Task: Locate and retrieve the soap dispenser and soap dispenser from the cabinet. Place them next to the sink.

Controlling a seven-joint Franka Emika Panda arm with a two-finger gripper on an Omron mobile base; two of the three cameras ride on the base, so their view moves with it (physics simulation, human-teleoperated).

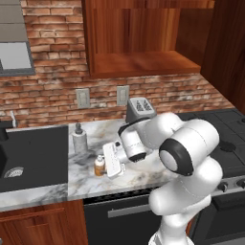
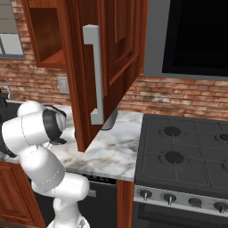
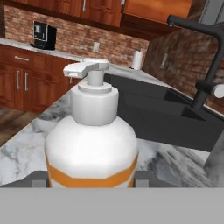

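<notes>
I am seeing the orange bottle (image 1: 99, 165) sitting near the front edge of the counter (image 1: 143, 177), between the gripper's fingers. The marbled dispenser (image 1: 79, 139) is standing behind it, close to the sink's right rim. The toaster (image 1: 139, 109) is occupying the back edge. Bare marble is lying open toward the counter's front right corner.

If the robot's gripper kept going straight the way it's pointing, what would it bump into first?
The small orange bottle with the white pump cap, right at the gripper and apparently already between its fingers. Beyond it lies the black rectangular sink basin, though depth is hard to judge.
</notes>
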